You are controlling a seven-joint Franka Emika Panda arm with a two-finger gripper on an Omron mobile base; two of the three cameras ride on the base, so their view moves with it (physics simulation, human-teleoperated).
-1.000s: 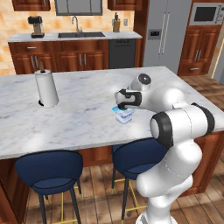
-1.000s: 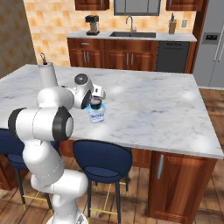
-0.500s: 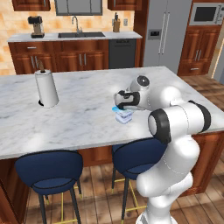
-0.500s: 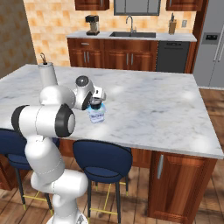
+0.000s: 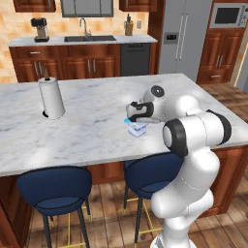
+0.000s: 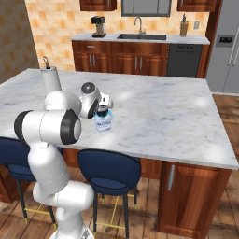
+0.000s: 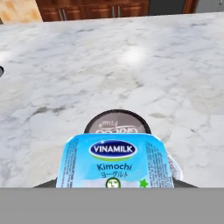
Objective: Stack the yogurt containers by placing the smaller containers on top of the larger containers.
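My gripper (image 5: 132, 116) (image 6: 102, 112) is shut on the small white cup (image 7: 116, 159), whose light-blue top reads "Vinamilk" close up in the hand view. The cup hangs directly over the larger squarish translucent tub (image 5: 138, 131) (image 6: 104, 125), which stands on the marble island; I cannot tell whether they touch. Just beyond the held cup, the round cup (image 7: 117, 124) with a dark top stands on the counter, its near side hidden by the blue top.
A tall white paper towel roll (image 5: 51, 99) (image 6: 50, 79) stands on the island's left end, well away from the gripper. Blue stools (image 5: 53, 189) (image 6: 109, 170) sit under the island's near edge. Bare marble (image 7: 131, 57) stretches beyond the cups.
The gripper has stayed shut at the same spot over the tub. Only the arm's elbow has shifted a little.
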